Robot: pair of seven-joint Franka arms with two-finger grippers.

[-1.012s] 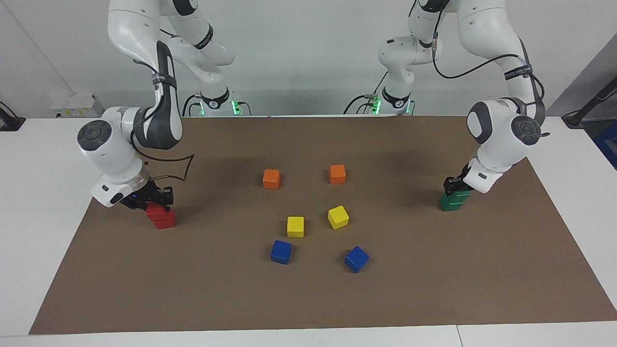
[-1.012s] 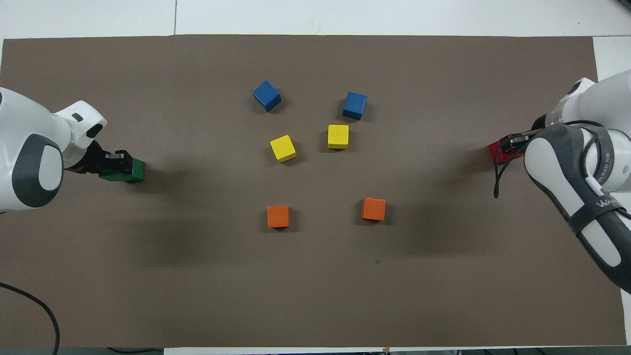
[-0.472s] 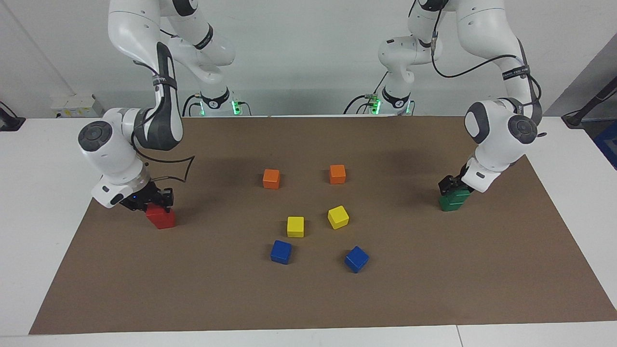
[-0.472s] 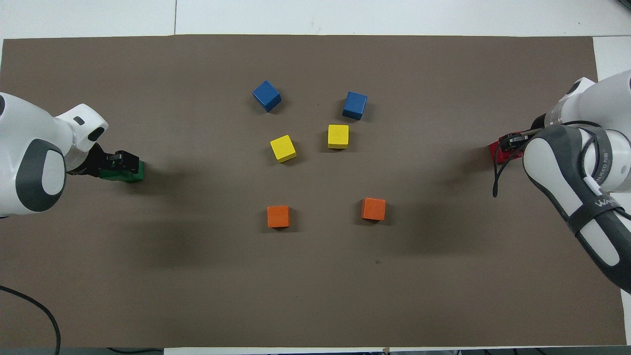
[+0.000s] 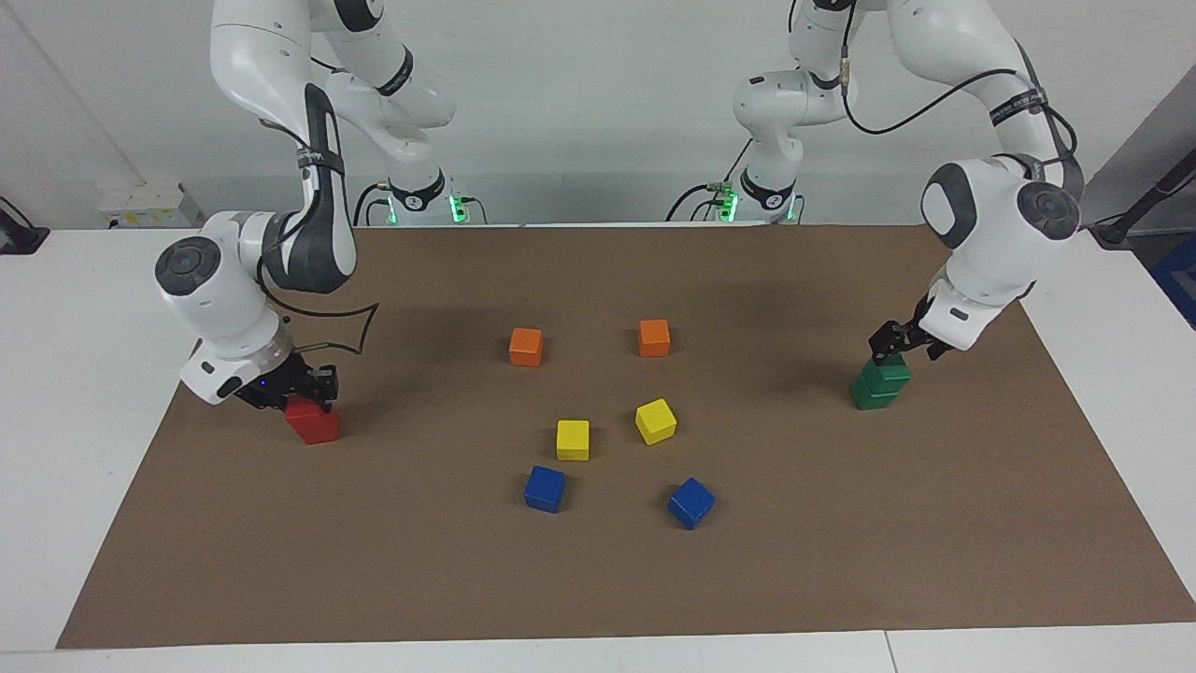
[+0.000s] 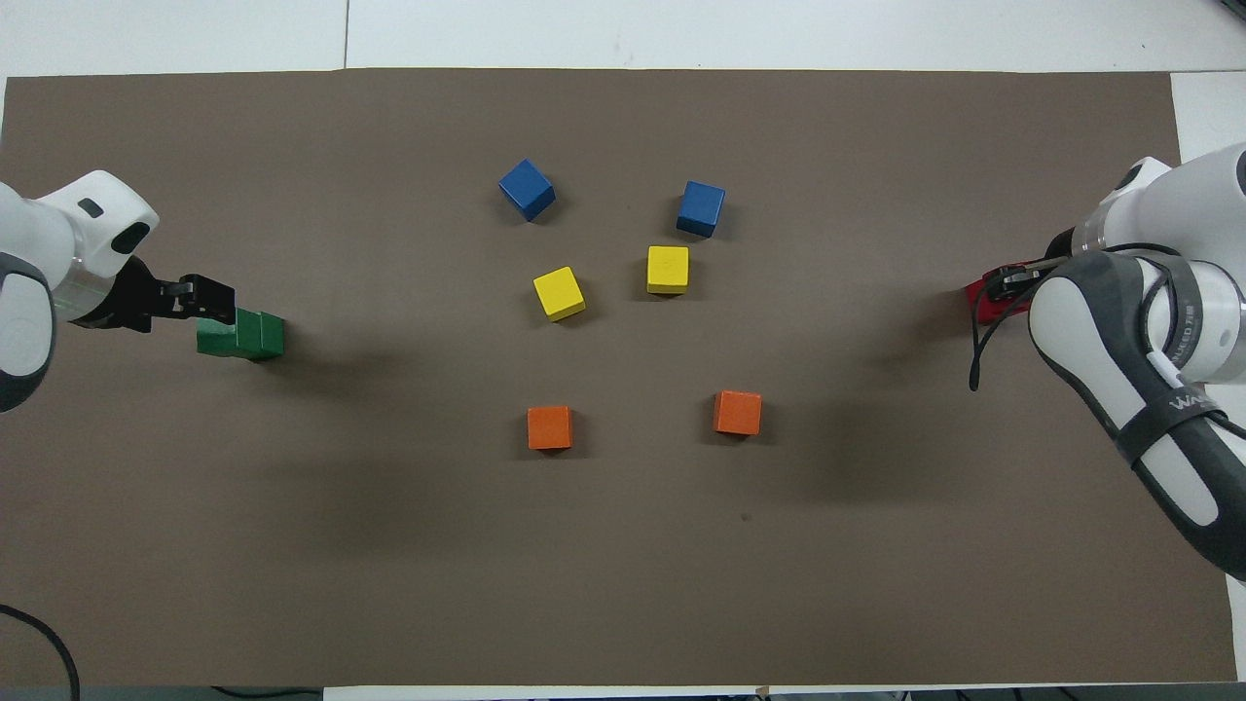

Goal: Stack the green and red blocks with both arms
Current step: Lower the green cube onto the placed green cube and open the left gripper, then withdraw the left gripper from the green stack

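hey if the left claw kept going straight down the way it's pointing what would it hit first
Most likely the top cube of the green stack. The left claw points down just above it, though its exact offset is hard to judge.

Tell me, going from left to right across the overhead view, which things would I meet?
Left gripper → green stack → orange cube → yellow cube → orange cube → red blocks, partly hidden under the right gripper. I skip the cubes whose places overlap.
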